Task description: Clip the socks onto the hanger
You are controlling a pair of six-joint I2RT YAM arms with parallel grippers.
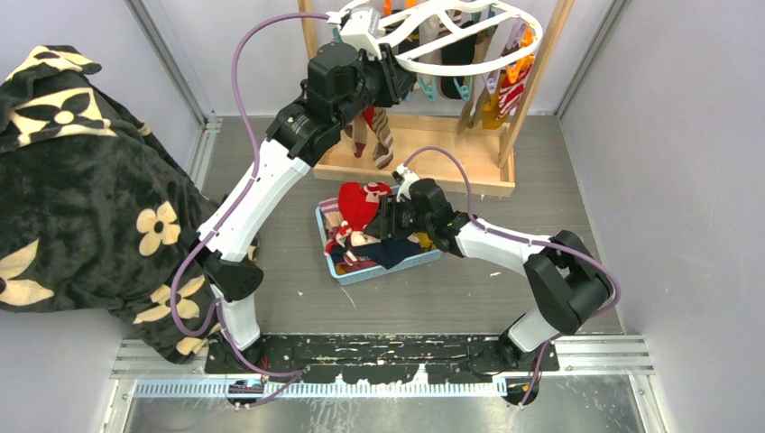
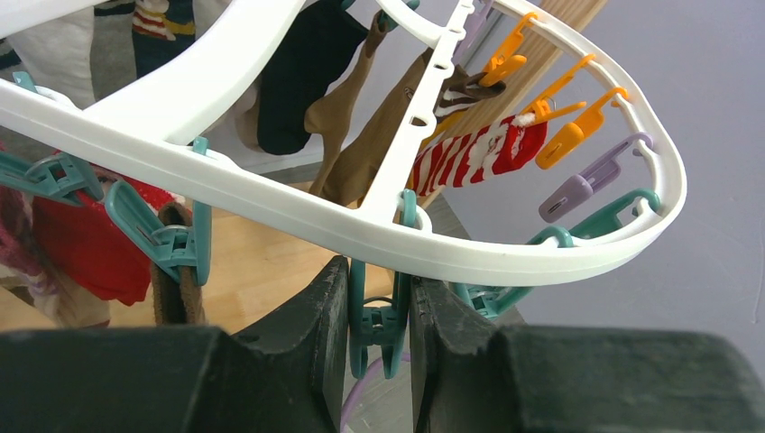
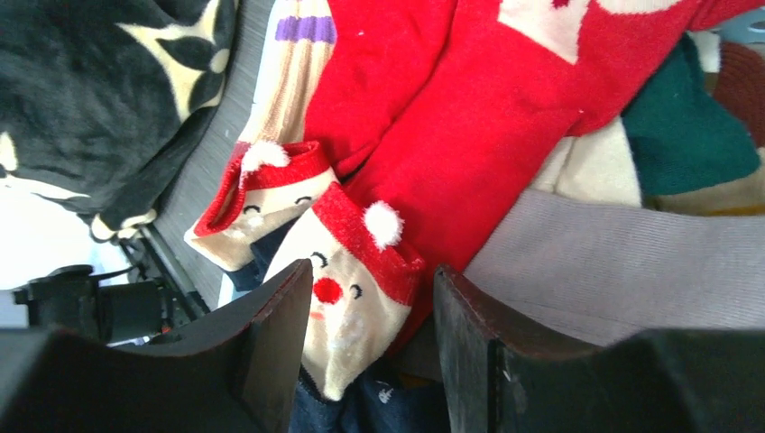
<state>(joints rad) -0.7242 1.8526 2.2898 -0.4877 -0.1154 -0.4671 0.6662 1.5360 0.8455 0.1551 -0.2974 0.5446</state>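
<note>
The white oval hanger (image 1: 469,36) hangs at the top of the wooden stand, with several socks clipped to it. In the left wrist view its rim (image 2: 505,257) runs just above my left gripper (image 2: 379,311), which is shut on a teal clip (image 2: 379,320) dangling from the rim. Loose socks (image 1: 365,221) lie piled in the blue basket. My right gripper (image 3: 372,307) is open just over the pile, its fingers either side of the cream and red cuff of a navy Santa sock (image 3: 361,280). A grey sock (image 3: 613,262) lies beside it.
The wooden stand (image 1: 424,158) rises at the back centre. The blue basket (image 1: 401,264) sits mid-table in front of it. A big black floral blanket (image 1: 81,180) covers the left side. Grey walls close in at left and right.
</note>
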